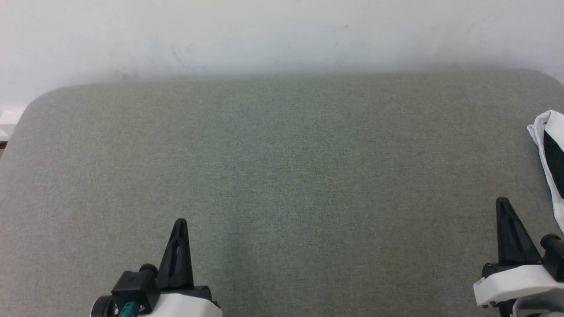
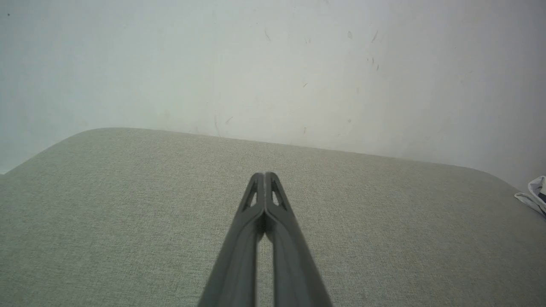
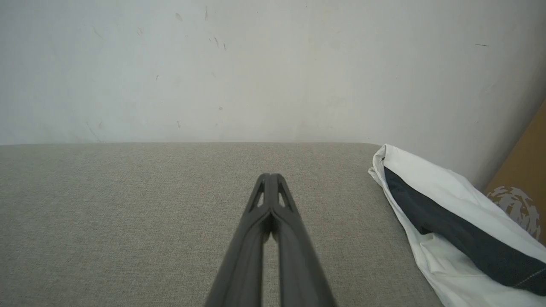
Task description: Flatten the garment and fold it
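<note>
Both pairs of jaws are pressed together and hold nothing. The left gripper (image 1: 179,226) and right gripper (image 1: 503,207) are held well above the bare grey top (image 1: 282,176). The shirt (image 3: 431,183) lies bunched at the top's right edge, near the right gripper but apart from it, white with a black band showing. It looks light, limp and quick to crease, so it will likely sag and drag when lifted. A pinch on a hem or shoulder seam, one gripper each, seems the best hold.

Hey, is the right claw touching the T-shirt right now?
Apart. The right wrist view shows bare grey cushion between the shut right claw and the T-shirt lying off to its side.
</note>
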Robot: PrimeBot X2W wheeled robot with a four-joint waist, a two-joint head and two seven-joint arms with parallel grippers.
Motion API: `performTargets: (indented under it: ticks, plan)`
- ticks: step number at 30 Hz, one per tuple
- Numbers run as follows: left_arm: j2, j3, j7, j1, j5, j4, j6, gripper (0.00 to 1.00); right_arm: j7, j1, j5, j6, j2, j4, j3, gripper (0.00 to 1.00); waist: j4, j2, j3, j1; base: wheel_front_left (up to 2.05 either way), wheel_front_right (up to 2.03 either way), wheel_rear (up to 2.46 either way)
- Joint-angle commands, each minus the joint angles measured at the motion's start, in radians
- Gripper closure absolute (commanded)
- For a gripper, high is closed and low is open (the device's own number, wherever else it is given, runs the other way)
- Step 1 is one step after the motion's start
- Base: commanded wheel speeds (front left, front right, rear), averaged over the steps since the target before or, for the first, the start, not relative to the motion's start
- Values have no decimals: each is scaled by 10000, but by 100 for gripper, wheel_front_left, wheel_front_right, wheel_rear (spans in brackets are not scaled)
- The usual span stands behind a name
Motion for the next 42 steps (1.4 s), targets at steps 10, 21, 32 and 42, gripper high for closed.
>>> performTargets:
  ticks: [10,21,32,42]
  plan:
    - [-57,208,246,-165,293,67,-224,100,192,-71,-77,-3,9,-61,197,100,22,-1,-52,0,0,0,0]
    - [-89,342,450,-259,481,104,-351,100,347,-114,-120,-5,12,-95,358,100,42,-1,-100,0,0,0,0]
    - [-124,491,674,-362,689,145,-491,100,518,-161,-168,-7,16,-133,536,100,65,-1,-153,0,0,0,0]
    - [-155,625,878,-456,878,182,-618,100,672,-203,-211,-8,20,-168,697,100,85,-1,-200,0,0,0,0]
